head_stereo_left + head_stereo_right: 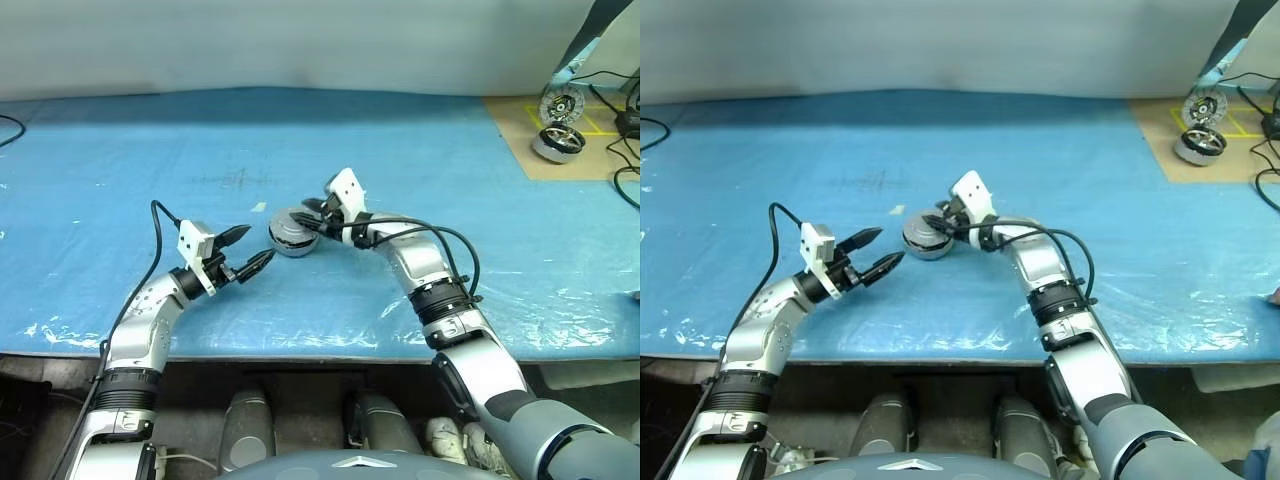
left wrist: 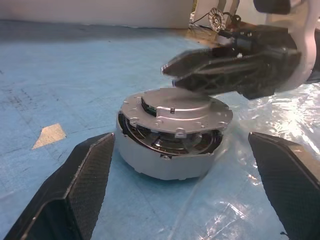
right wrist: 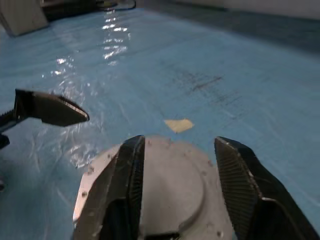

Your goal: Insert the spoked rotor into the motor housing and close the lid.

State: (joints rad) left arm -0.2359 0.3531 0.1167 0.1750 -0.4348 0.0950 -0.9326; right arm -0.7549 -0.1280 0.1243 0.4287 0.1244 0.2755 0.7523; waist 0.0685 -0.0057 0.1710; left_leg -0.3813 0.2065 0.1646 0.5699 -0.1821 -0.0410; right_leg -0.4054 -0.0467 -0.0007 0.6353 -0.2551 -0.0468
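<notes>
Lid (image 2: 177, 111) sits askew on motor housing (image 2: 165, 157) at frame centre; we note right gripper (image 3: 180, 190) parted over it, left gripper (image 1: 247, 250) wide.

My work surface is a table (image 1: 120, 130) spread with a blue plastic sheet (image 1: 560, 250) that wrinkles and shines near my edge. The motor housing (image 2: 165, 152) sits directly on that sheet around the middle, with the lid (image 2: 182, 112) lying on top of it, slightly askew. Just beside the housing lies 1 small pale square (image 1: 259, 207), perhaps tape. At the far right corner a brown board (image 1: 560, 135) rests on the table, carrying 2 round metal motor parts (image 1: 558, 143) and some black cables (image 1: 622, 150).
</notes>
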